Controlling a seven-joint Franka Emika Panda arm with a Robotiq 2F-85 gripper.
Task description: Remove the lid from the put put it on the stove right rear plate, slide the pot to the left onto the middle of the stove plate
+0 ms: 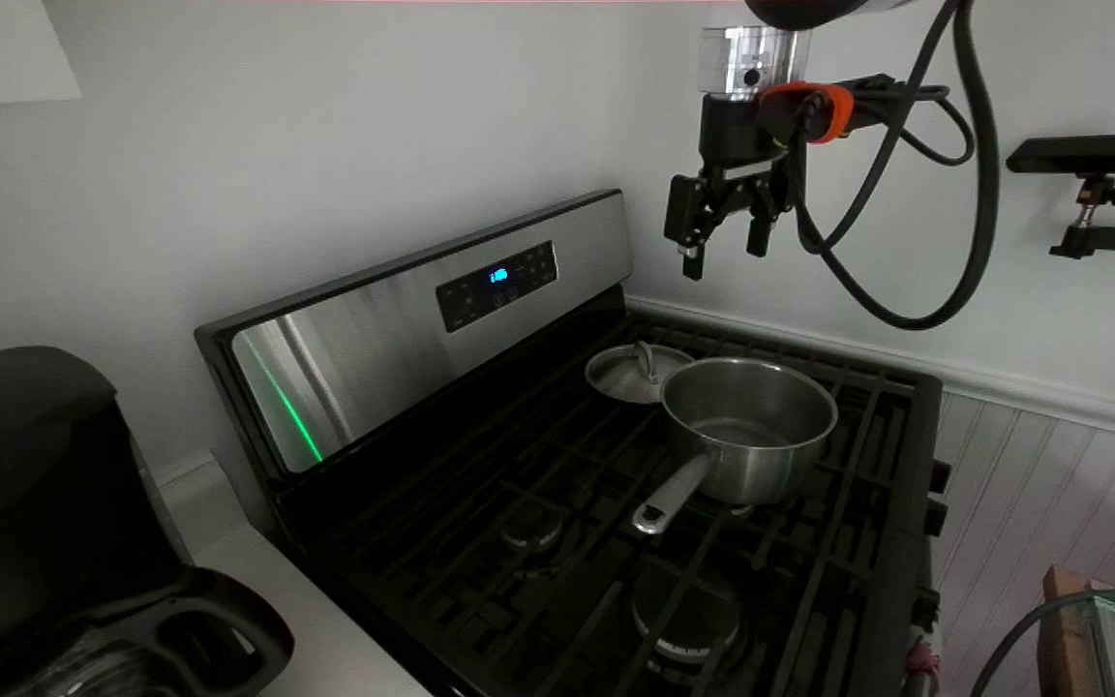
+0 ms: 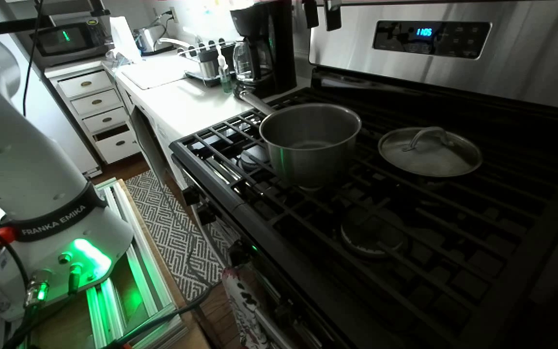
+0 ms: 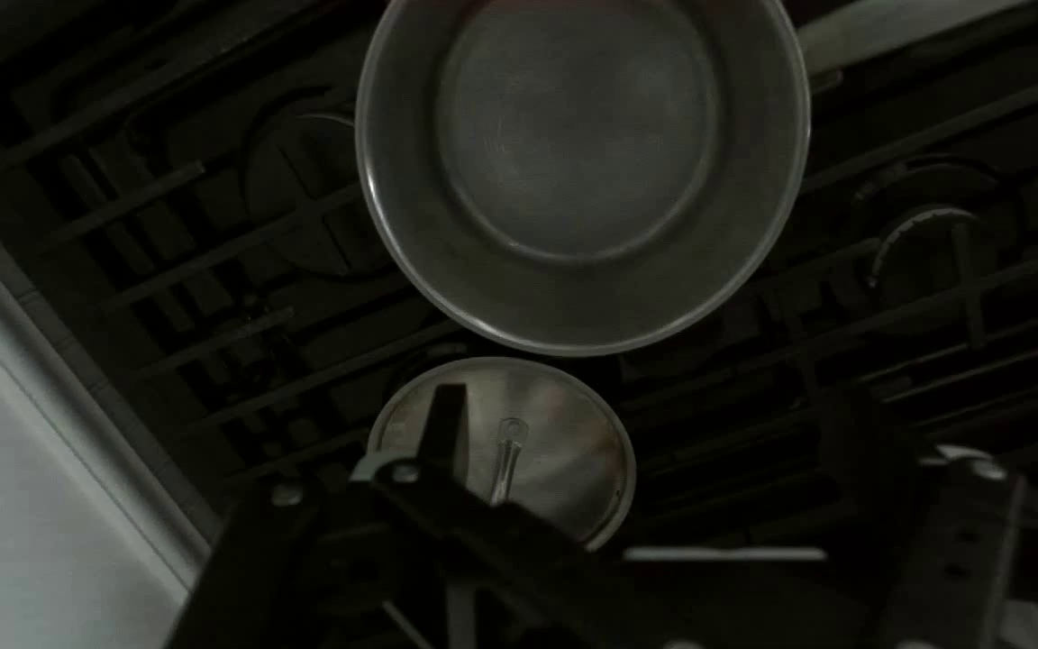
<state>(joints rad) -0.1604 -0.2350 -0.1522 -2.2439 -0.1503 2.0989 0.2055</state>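
The pot (image 1: 761,474) stands upright and uncovered on the grates of the black stove (image 1: 364,373), its handle pointing toward the coffee maker. In an exterior view the pot (image 2: 308,165) stands between two burners. The silvery lid (image 1: 618,379) lies flat, arched handle up, on the grates beside the pot, toward the back panel; it also shows in an exterior view (image 2: 434,162). My gripper (image 1: 726,254) hangs high above the stove, fingers apart and empty. In the wrist view the gripper (image 3: 654,406) partly covers the lid (image 3: 564,460); the pot (image 3: 591,306) is at the top.
A black coffee maker (image 1: 25,484) stands on the counter (image 2: 162,104) beside the stove. The stainless back panel (image 2: 531,53) rises behind the grates. A wall (image 1: 858,271) borders the stove's far side. A towel (image 2: 245,305) hangs at the stove's front.
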